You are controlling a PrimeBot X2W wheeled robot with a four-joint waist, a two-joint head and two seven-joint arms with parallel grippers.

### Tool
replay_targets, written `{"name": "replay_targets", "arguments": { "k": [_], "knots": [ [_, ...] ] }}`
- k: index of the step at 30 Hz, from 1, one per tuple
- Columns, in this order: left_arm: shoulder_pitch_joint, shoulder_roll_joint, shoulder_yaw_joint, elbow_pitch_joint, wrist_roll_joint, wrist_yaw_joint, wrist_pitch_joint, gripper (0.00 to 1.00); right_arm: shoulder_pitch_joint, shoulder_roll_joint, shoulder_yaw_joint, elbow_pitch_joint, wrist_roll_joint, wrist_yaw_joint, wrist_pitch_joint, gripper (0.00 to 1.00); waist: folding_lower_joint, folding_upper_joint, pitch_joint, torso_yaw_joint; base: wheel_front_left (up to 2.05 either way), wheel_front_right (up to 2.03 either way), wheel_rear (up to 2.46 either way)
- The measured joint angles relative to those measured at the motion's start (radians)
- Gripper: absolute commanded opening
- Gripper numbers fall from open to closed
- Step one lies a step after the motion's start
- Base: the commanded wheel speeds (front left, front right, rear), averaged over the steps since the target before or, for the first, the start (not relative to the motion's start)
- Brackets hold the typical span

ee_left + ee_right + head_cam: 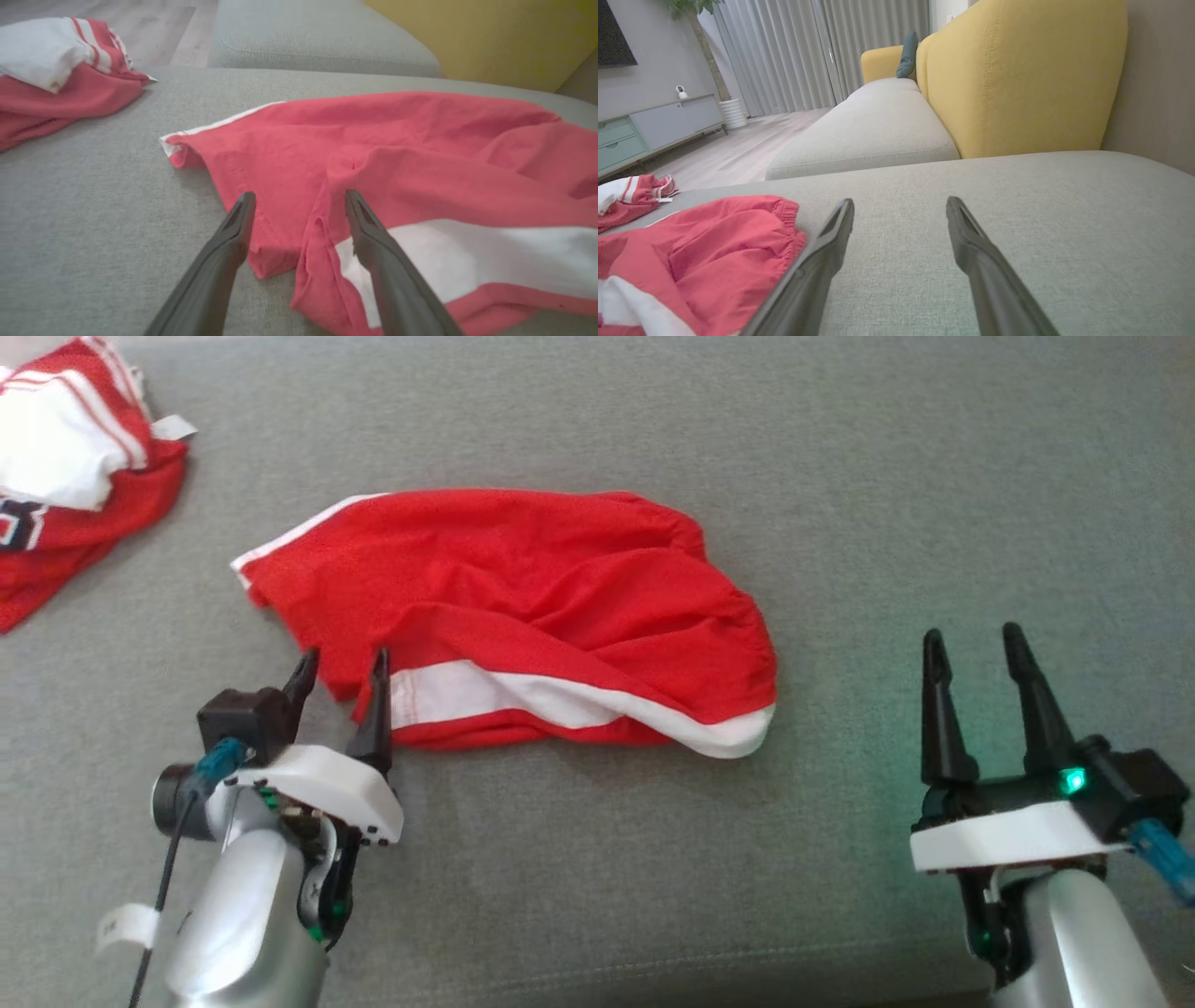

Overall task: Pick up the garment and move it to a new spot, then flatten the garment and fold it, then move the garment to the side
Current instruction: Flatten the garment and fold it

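A: Colour of garment?
B: Red, wide white band at the hem, thin white edge stripe.
A: The pile?
B: Red and white, striped trim.
A: And the sofa cushion?
B: Plain grey; backrest mustard yellow.

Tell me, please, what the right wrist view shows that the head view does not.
Right wrist view: the yellow upholstered sofa backrest, a dark teal cushion, grey curtains, pale wooden floor and a grey and green low cabinet. Head view: the left end effector, open at the near left corner of the red shorts with white trim. Shared: those shorts, the crumpled red-and-white garment off to the left, the grey fabric seat and the open right end effector.
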Motion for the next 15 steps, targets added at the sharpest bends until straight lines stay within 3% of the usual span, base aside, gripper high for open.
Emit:
{"name": "replay_targets", "arguments": {
  "k": [15],
  "knots": [
    [0.153, -0.049, -0.034, -0.202, -0.015, 0.011, -0.035, 1.00, -0.023, 0.000, 0.068, 0.309, -0.076, 0.000, 0.000, 1.00, 0.0000, 0.0000, -0.048, 0.092, 0.00, 0.00, 0.00]
  ]
}}
